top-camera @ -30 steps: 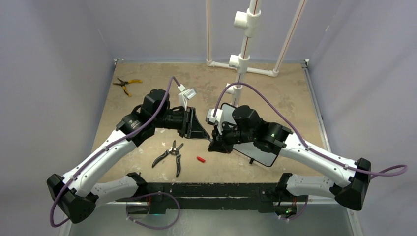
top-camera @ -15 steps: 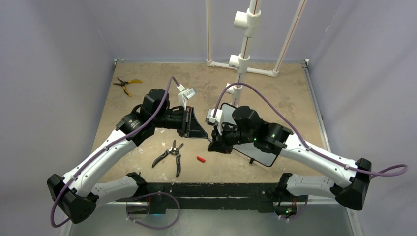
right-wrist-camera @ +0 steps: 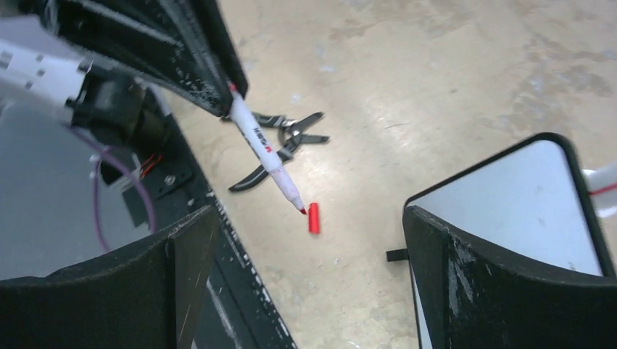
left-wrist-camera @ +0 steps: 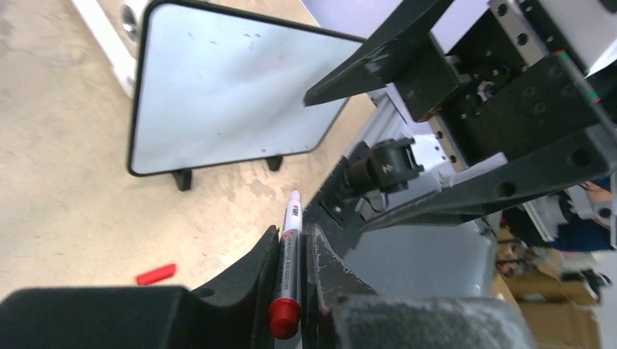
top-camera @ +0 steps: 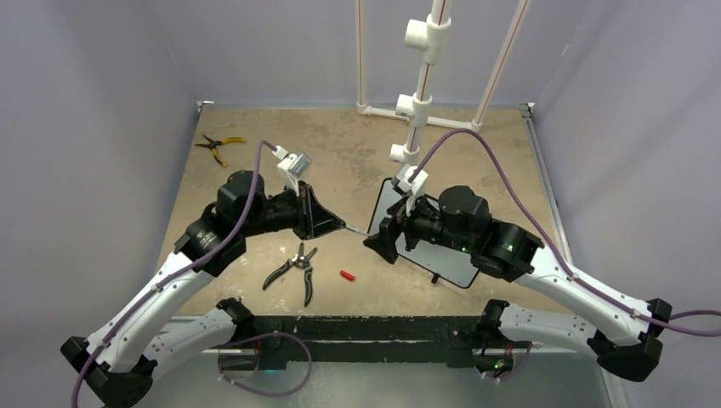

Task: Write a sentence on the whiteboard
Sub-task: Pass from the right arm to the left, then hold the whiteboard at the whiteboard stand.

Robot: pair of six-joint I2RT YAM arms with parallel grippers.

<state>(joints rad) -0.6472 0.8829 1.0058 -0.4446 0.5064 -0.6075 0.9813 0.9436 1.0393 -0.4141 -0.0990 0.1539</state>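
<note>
- The left end effector (top-camera: 334,223) is clenched on a slim white marker with a red tip and red end plug (right-wrist-camera: 265,156). It grips the barrel near the back end, so the bare tip sticks out forward, off the surface.
- The marker's small red cap (right-wrist-camera: 313,218) lies loose on the tan mottled surface (top-camera: 476,161), near a pair of black-handled shears (top-camera: 293,268).
- The right end effector (top-camera: 383,242) is released, its jaws spread wide with nothing between them. It hangs just in front of the board's near edge.
- The small glossy whiteboard with a thin black frame and rounded corners (left-wrist-camera: 218,94) stands on its little black feet on the surface, right of centre and under the right arm. No red sentence shows on the part of its face that is in view.
- Judged from this, uncapping is done and writing has not yet begun; the step in hand is bringing the marker to the board.
- The next move likely calls for swinging the tip round to meet the white face near one upper corner with light, steady pressure. The right arm may need to clear out of the way or steady the frame so the board does not slide.
</note>
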